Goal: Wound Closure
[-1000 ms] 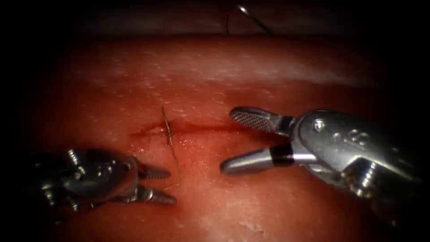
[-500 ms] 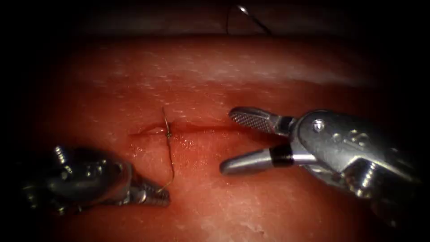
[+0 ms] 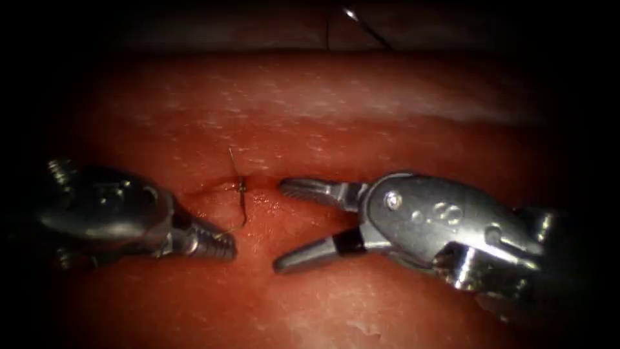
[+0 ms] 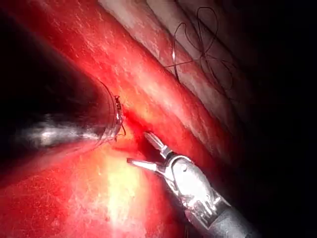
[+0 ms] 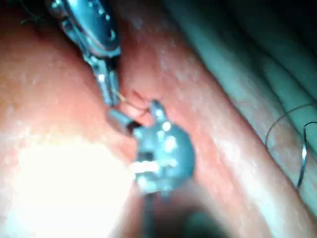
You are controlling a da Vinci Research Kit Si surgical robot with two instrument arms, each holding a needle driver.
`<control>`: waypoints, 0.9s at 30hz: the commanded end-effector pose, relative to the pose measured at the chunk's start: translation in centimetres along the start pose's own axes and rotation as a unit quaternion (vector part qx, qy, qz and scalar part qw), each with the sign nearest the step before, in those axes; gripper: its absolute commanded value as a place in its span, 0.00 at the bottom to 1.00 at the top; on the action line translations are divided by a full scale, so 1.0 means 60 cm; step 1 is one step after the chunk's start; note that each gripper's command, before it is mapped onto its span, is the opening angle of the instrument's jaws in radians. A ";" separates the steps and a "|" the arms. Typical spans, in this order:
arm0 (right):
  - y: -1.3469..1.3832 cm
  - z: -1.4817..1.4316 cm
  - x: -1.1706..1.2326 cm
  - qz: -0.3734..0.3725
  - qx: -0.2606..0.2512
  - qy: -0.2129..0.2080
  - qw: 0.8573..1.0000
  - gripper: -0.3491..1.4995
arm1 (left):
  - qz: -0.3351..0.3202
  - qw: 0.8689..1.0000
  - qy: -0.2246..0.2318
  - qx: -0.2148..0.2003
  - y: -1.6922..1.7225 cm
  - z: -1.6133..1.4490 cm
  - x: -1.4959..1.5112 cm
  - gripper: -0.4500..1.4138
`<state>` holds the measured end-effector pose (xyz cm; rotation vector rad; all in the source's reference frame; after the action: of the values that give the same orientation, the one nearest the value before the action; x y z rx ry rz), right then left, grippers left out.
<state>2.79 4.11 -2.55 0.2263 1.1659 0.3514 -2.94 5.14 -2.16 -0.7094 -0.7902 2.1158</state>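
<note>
Pinching the thin dark thread tail point(image 3: 240, 210) w/ pressed-together jaws, the steel left tool point(image 3: 223, 244) has risen toward the knot on the tissue's red cut point(image 3: 213, 189); right tool point(image 3: 279, 224), spread & empty, moved leftward. Curved needle point(image 3: 367, 27) lies beyond the tissue.

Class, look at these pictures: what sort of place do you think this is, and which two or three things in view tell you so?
Most likely a surgical training bench. A slab of tissue bears a short cut with a knotted thread across it. The left pincer is shut on the thread's end, the right pincer open beside the cut, and a curved needle lies beyond the tissue.
</note>
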 end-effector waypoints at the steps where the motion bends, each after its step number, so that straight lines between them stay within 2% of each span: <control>1: 0.0004 0.0039 -0.0008 -0.019 -0.002 0.003 1.000 0.84 | 0.000 1.000 0.001 0.000 -0.0003 0.0006 0.0005 0.05; 4: 0.0004 0.0083 -0.0020 -0.068 -0.018 -0.002 0.998 0.85 | -0.003 1.000 0.001 -0.001 -0.0002 0.0003 0.0007 0.05; 17: 0.0010 0.0140 -0.0013 -0.134 -0.058 -0.001 0.989 0.84 | -0.008 1.000 -0.005 0.001 0.0003 -0.0014 0.0012 0.05; 22: 0.0000 0.0172 -0.0034 -0.156 -0.055 -0.001 0.986 0.81 | -0.008 1.000 -0.006 0.001 0.0003 -0.0014 0.0012 0.05; 27: -0.0006 0.0183 -0.0041 -0.160 -0.049 0.003 0.986 0.80 | -0.008 1.000 -0.006 0.002 0.0001 -0.0014 0.0012 0.05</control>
<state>3.65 3.98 -1.98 -0.0501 1.1635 0.1282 -2.87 5.20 -2.30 -0.6847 -0.7965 2.1067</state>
